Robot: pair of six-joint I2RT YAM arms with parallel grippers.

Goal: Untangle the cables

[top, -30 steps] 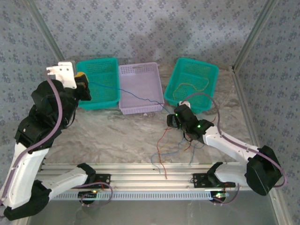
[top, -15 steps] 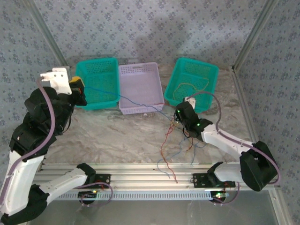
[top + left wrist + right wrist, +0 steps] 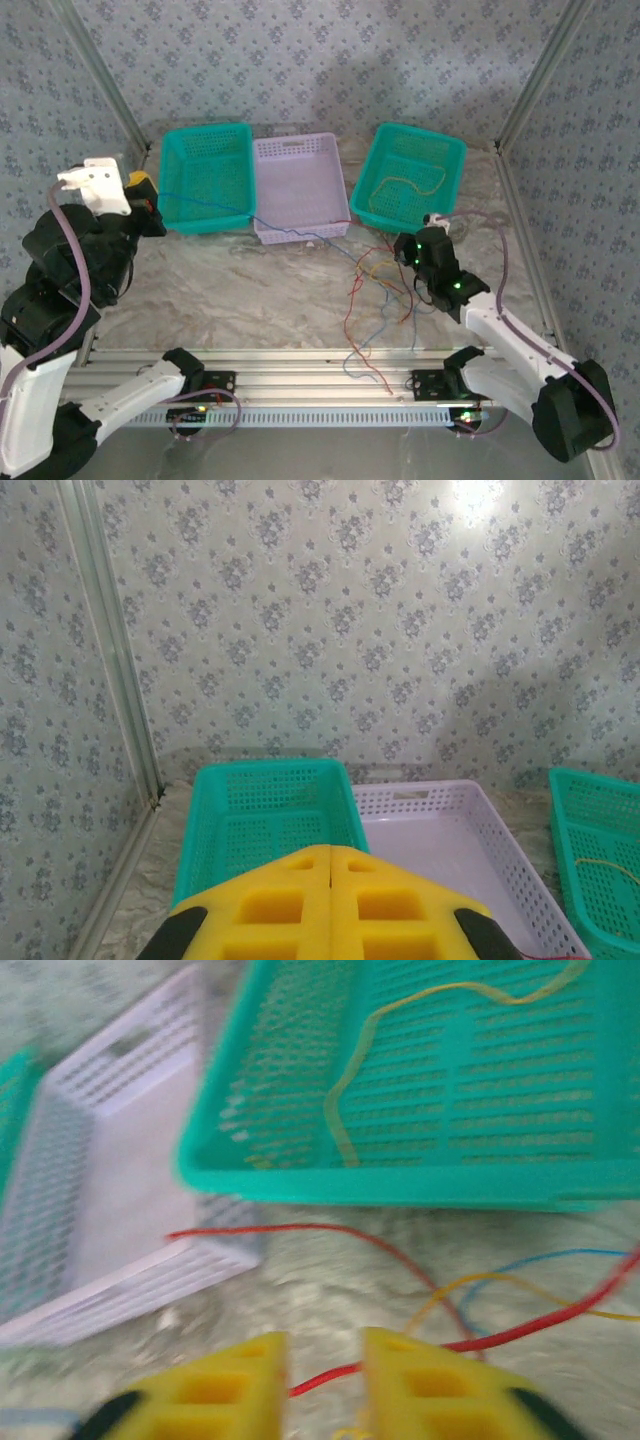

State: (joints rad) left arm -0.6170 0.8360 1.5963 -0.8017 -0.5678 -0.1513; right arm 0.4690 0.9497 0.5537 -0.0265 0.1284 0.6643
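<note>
My left gripper [image 3: 148, 196] hangs high at 9 o'clock of the marbled table [image 3: 250, 290] in the top view. Seen from the left wrist, its yellow fingers [image 3: 290, 905] are pressed flat together with no gap. A blue cable [image 3: 210, 204] runs taut from those fingers toward 3 o'clock. It crosses the left teal basket [image 3: 205, 128] and the near wall of the lavender basket [image 3: 295, 140], so I take my left jaws to be clamped on it.

That blue cable ends among the cables [image 3: 378, 290], a loose tangle of red, blue and yellow strands. They lie on the table at about 5 o'clock from its middle, with loose ends trailing toward 6 o'clock as far as the metal rail [image 3: 300, 362].

My right gripper [image 3: 404, 248] hovers above the table at 1 o'clock of the tangle and at 6 o'clock of the right teal basket [image 3: 420, 130]. Its fingers stand a little apart. A red cable [image 3: 500, 1333] comes in from 3 o'clock and passes into that narrow gap, and I cannot tell whether the pads touch it.

One yellow cable [image 3: 340, 1100] lies curled inside the right teal basket, apart from the tangle.
</note>
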